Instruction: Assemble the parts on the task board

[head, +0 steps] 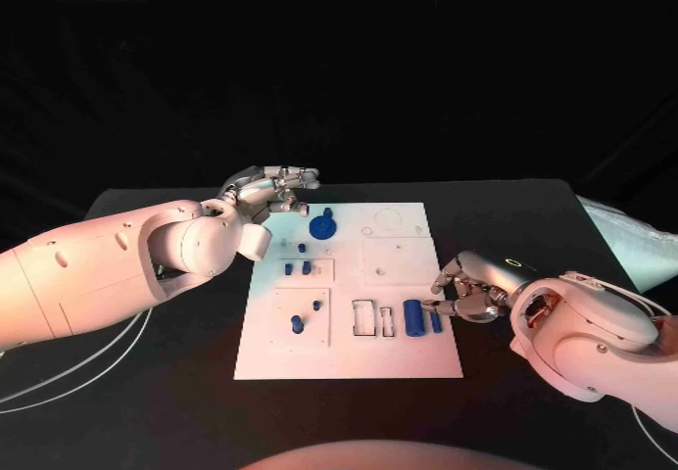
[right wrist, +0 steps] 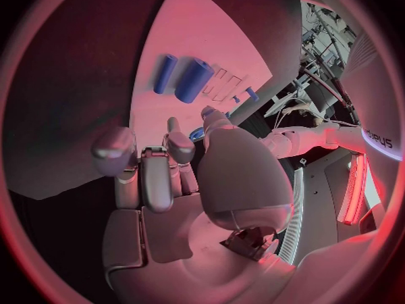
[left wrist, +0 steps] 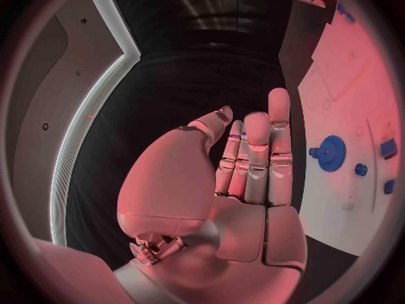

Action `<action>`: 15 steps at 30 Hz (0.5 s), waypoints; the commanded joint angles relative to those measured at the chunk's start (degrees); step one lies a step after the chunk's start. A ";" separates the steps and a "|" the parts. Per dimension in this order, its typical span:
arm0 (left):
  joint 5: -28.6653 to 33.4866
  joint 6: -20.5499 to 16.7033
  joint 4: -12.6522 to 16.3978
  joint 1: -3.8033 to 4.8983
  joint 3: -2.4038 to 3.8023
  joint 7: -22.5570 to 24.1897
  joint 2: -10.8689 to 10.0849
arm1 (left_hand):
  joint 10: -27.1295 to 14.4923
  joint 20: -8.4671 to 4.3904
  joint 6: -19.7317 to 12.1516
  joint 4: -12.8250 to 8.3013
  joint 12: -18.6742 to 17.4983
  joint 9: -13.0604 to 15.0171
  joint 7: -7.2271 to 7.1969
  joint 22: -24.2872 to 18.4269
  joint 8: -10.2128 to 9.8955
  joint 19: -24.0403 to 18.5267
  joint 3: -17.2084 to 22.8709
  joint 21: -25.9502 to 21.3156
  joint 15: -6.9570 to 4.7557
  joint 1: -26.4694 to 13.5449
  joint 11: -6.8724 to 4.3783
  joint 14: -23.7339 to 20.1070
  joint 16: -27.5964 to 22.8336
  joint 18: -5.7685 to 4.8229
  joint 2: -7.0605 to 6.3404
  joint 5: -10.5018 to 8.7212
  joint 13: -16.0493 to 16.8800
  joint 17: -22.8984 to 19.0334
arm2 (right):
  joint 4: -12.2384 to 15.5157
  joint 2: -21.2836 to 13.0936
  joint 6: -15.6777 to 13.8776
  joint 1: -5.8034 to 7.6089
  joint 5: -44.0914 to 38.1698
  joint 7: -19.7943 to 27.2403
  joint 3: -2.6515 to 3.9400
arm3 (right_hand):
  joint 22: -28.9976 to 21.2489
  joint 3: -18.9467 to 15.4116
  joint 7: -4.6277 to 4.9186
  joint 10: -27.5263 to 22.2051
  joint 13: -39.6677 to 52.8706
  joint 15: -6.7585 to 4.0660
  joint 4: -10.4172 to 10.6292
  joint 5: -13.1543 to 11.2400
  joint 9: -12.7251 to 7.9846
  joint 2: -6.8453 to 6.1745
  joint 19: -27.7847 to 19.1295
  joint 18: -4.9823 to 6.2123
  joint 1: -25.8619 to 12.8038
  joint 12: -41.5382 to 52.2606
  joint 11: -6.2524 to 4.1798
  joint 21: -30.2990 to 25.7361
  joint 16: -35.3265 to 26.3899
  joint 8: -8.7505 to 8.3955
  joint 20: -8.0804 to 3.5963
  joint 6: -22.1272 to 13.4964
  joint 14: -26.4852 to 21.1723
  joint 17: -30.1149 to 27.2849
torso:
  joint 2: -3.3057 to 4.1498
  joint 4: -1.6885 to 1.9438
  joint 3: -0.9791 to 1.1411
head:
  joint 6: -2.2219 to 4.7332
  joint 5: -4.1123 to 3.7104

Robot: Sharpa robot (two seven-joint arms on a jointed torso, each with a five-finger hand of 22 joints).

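Note:
The white task board (head: 400, 262) lies in the middle of the black table. A blue gear (head: 323, 227) stands near its far left part, with small blue pegs (head: 298, 267) below it and another small part (head: 297, 323) lower left. A thick blue cylinder (head: 414, 317) and a thinner one (head: 435, 320) lie near the board's right edge. My left hand (head: 275, 186) hovers beyond the board's far left corner, fingers straight and holding nothing (left wrist: 253, 162); the gear (left wrist: 331, 153) lies to its side. My right hand (head: 466, 294) sits at the board's right edge beside the cylinders (right wrist: 193, 80), fingers half bent and holding nothing.
A pale wrapped object (head: 629, 235) lies at the table's far right edge. Thin white cables (head: 71, 372) trail over the table's left side under my left arm. Outlined slots (head: 374, 318) on the board sit just left of the cylinders.

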 commanded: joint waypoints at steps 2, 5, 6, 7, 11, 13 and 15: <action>-0.09 0.87 0.00 -0.01 0.01 0.24 0.12 | -0.18 0.24 -0.30 -0.35 0.24 0.06 -0.25 -0.06 0.32 -0.04 0.08 -0.17 0.11 0.49 -0.09 -0.34 0.37 0.59 0.03 0.06 -0.08 -0.04 | -0.51 0.93 2.94 -0.62 -2.03 -2.82 -0.07 | 0.19 -0.72 -0.12 -0.37 0.33 -0.26 0.04 -0.39 0.11 0.19 0.28 -0.99 -0.68 0.31 -0.16 0.35 0.30 0.34 0.04 -0.23 3.13 0.11 | 0.01 -0.08 0.00 | -0.04 -0.21; -0.09 0.97 -0.04 -0.04 0.00 0.28 0.18 | -0.18 0.24 -0.30 -0.35 0.24 0.06 -0.25 -0.06 0.32 -0.04 0.08 -0.17 0.11 0.49 -0.09 -0.34 0.37 0.59 0.03 0.06 -0.08 -0.04 | -1.22 2.38 3.16 -1.27 -2.03 -2.86 -0.10 | 0.31 -0.97 -0.14 -0.35 0.55 -0.26 0.07 -0.48 0.15 0.28 0.29 -1.01 -0.72 0.41 -0.18 0.42 0.36 0.44 0.04 -0.20 3.14 0.21 | 0.02 -0.09 0.09 | 0.04 -0.25; -0.09 1.00 -0.05 -0.05 0.00 0.29 0.20 | -0.18 0.24 -0.30 -0.35 0.24 0.06 -0.25 -0.06 0.32 -0.04 0.08 -0.17 0.11 0.49 -0.09 -0.34 0.37 0.59 0.03 0.06 -0.08 -0.04 | -1.30 2.53 3.19 -1.32 -2.03 -2.86 -0.10 | 0.36 -1.04 -0.15 -0.30 0.70 -0.26 0.07 -0.49 0.17 0.32 0.30 -1.01 -0.71 0.51 -0.18 0.45 0.40 0.48 0.04 -0.19 3.15 0.30 | 0.02 0.00 0.09 | 0.03 -0.27; -0.09 1.02 -0.05 -0.05 0.00 0.29 0.22 | -0.18 0.24 -0.30 -0.35 0.24 0.06 -0.25 -0.06 0.32 -0.04 0.08 -0.17 0.11 0.49 -0.09 -0.34 0.37 0.59 0.03 0.06 -0.08 -0.04 | -1.63 3.09 3.31 -1.54 -2.03 -2.87 -0.11 | 0.36 -1.04 -0.15 -0.30 0.70 -0.26 0.07 -0.49 0.17 0.32 0.30 -1.01 -0.71 0.52 -0.18 0.45 0.40 0.48 0.04 -0.19 3.15 0.30 | 0.05 0.10 0.09 | -0.04 -0.31; -0.09 1.03 -0.08 -0.09 0.00 0.28 0.24 | -0.18 0.24 -0.30 -0.35 0.24 0.06 -0.25 -0.06 0.32 -0.04 0.08 -0.17 0.11 0.49 -0.09 -0.34 0.37 0.59 0.03 0.06 -0.08 -0.04 | -2.35 4.15 3.50 -1.99 -2.02 -2.87 -0.12 | 0.63 -1.27 -0.20 -0.22 1.02 -0.28 0.05 -0.47 0.25 0.51 0.35 -1.05 -0.64 0.70 -0.21 0.60 0.51 0.65 0.05 -0.07 3.18 0.48 | 0.03 0.12 0.05 | -0.15 -0.32; -0.09 1.04 -0.09 -0.10 0.00 0.27 0.22 | -0.18 0.24 -0.30 -0.35 0.24 0.06 -0.25 -0.06 0.32 -0.04 0.08 -0.17 0.11 0.49 -0.09 -0.34 0.37 0.59 0.03 0.06 -0.08 -0.04 | -2.67 4.57 3.55 -2.18 -2.03 -2.87 -0.12 | 0.75 -1.40 -0.23 -0.22 1.14 -0.29 0.02 -0.41 0.31 0.66 0.37 -1.07 -0.52 0.73 -0.24 0.68 0.55 0.77 0.04 0.01 3.19 0.57 | 0.02 0.06 0.03 | -0.19 -0.25; -0.09 1.05 -0.10 -0.11 0.00 0.27 0.21 | -0.18 0.24 -0.30 -0.35 0.24 0.06 -0.25 -0.06 0.32 -0.04 0.08 -0.17 0.11 0.49 -0.09 -0.34 0.37 0.59 0.03 0.06 -0.08 -0.04 | -2.89 4.81 3.67 -2.29 -2.04 -2.88 -0.12 | 0.94 -1.49 -0.25 -0.19 1.30 -0.31 -0.01 -0.31 0.35 0.80 0.42 -1.09 -0.38 0.81 -0.26 0.79 0.62 0.85 0.03 0.05 3.20 0.69 | 0.03 -0.02 0.04 | -0.21 -0.20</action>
